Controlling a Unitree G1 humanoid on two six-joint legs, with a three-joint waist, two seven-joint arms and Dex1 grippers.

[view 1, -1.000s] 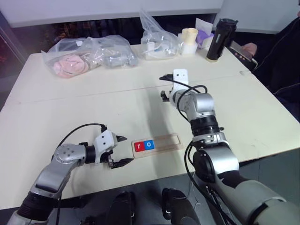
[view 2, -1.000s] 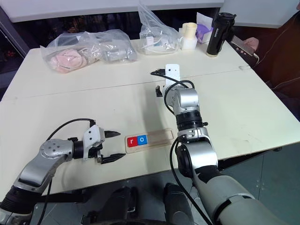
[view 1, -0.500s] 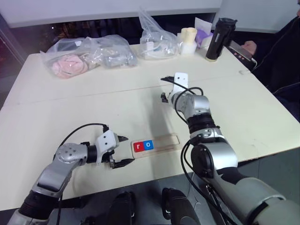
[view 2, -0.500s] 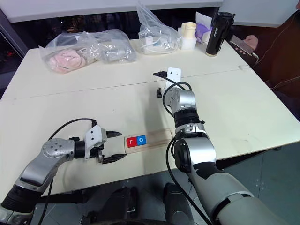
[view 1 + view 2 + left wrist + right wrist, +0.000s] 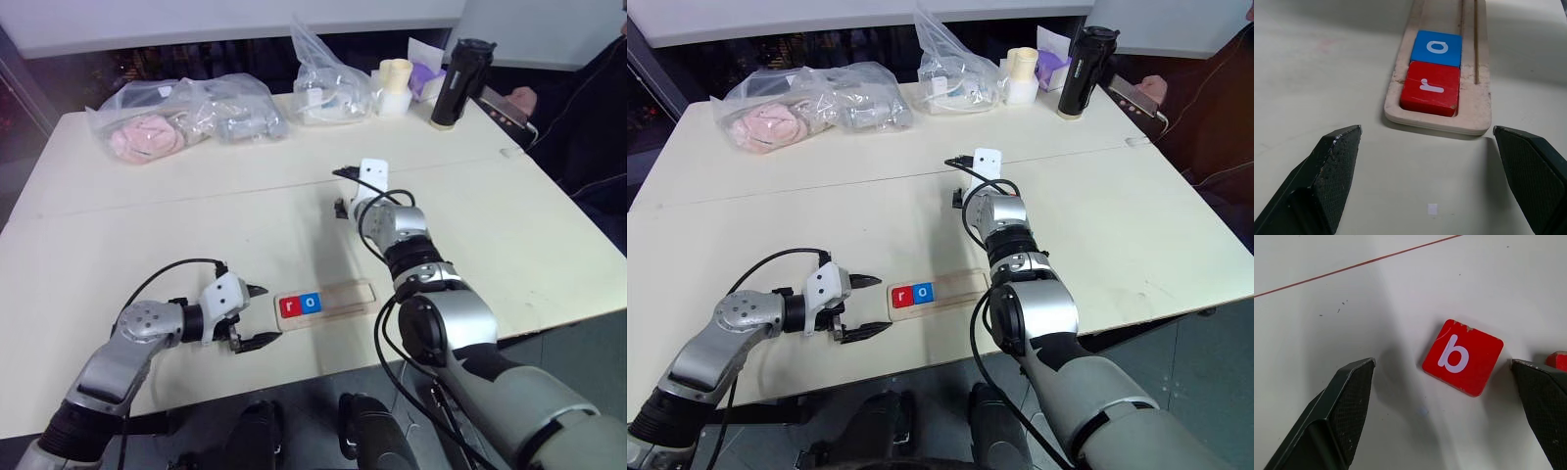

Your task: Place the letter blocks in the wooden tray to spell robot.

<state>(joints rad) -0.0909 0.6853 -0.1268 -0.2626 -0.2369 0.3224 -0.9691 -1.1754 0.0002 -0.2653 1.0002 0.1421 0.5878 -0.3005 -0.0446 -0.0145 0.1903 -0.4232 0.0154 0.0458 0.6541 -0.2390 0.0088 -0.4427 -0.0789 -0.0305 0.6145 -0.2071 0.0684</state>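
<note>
A: On the left, the left gripper (image 5: 1427, 142) hangs with fingers wide, the wooden tray (image 5: 1476, 110) just beyond their tips, holding the red r block (image 5: 1430, 88) and blue o block (image 5: 1436, 47) side by side.

B: So "b" comes next. The right gripper (image 5: 1442, 382) spreads its fingers wide around the red b block (image 5: 1463, 357), which lies flat on the worktop (image 5: 1327, 308). Judging by that, it should lower and pinch.

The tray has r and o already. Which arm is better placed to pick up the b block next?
The right. Its open gripper hangs just over the red b block, fingers on both sides. The left gripper sits open at the tray's filled end, away from it.
</note>
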